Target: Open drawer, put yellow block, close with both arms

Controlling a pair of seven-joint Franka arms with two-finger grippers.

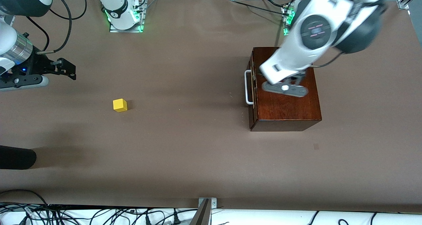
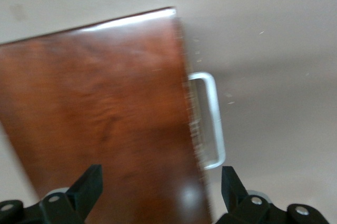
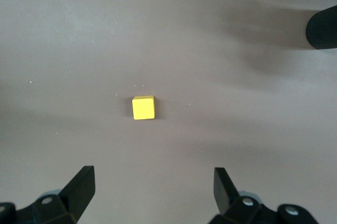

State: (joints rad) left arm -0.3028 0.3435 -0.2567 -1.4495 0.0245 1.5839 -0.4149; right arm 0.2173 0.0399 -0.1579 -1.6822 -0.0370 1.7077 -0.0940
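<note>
The dark wooden box stands toward the left arm's end of the table. Its drawer is shut, with the white bar handle facing the table's middle. My left gripper hangs open and empty above the box top, near the handle. In the front view its fingers are hidden under the wrist. The yellow block lies alone on the brown table toward the right arm's end. My right gripper is open and empty in the air, with the block ahead of its fingertips.
A black rounded object juts in at the table's edge nearer the front camera than the block; it also shows in the right wrist view. Cables and a metal bracket line the front edge.
</note>
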